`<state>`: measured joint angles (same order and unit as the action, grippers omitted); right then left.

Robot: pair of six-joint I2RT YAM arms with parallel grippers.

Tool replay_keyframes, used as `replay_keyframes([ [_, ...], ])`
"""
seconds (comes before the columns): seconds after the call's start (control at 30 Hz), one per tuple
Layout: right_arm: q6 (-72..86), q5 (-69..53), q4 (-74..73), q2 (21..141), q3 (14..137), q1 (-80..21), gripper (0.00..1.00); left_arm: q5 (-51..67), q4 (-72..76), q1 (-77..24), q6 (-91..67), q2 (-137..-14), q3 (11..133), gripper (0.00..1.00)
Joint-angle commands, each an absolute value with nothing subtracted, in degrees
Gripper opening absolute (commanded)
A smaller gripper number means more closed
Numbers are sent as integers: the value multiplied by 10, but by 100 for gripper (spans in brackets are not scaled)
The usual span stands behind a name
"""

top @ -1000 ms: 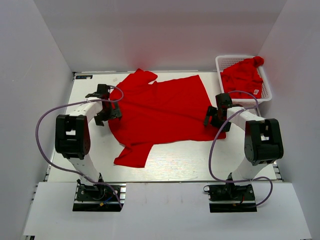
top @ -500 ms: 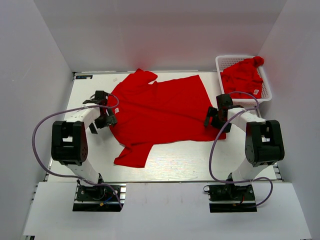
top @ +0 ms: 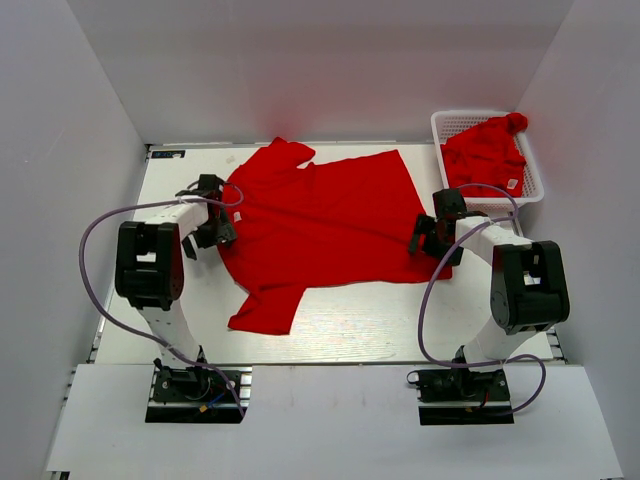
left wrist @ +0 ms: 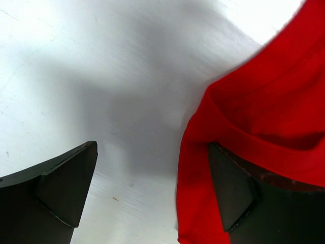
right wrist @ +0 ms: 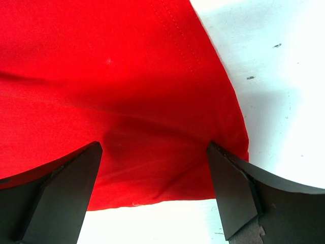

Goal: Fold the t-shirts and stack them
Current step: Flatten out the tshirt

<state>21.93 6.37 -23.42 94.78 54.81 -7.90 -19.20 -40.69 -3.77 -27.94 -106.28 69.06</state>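
**Top and wrist views, with the white lattice basket (top: 462,124) as my reference.** One red t-shirt (top: 325,215) lies spread on the table (top: 350,320) just beside the basket, on its left in the top view. One sleeve points away from the basket toward the arm bases. A second t-shirt (top: 485,150) sits crumpled inside the basket, its white label (top: 513,184) showing near the basket's nearer rim.

My right gripper (top: 430,235) sits low over the corner of the spread shirt nearest the basket. In its wrist view the right gripper (right wrist: 152,152) has its fingers apart, with red cloth filling the gap between them.

My left gripper (top: 212,228) is at the shirt edge farthest from the basket. Its fingers (left wrist: 66,185) are also apart: one is over bare table, and the cloth's folded edge lies against the other.
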Motion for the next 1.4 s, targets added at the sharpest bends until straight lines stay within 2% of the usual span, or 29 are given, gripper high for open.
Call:
replay_keyframes([
  [0.0, 206, 61, -238, 938, 543, -78, 90, -257, -440, -24, -295, -1128, 696, 100],
  [0.27, 185, 61, -238, 950, 544, -79, 90, -294, -476, -8, -254, -1222, 856, 100],
  [0.43, 171, 61, -237, 951, 543, -80, 90, -266, -490, 9, -249, -1244, 890, 100],
  [0.7, 157, 43, -243, 933, 546, -90, 90, -178, -475, -3, -236, -1121, 820, 100],
  [0.97, 163, 22, -265, 874, 574, -94, 90, -169, -562, -3, -263, -1006, 869, 100],
  [1.07, 173, 26, -274, 834, 587, -94, 90, -117, -567, -8, -263, -963, 841, 100],
  [1.23, 199, 35, -287, 792, 576, -92, 90, 8, -496, -46, -224, -852, 696, 100],
  [1.37, 199, 24, -285, 765, 553, -93, 90, 31, -490, -108, -229, -760, 613, 100],
])
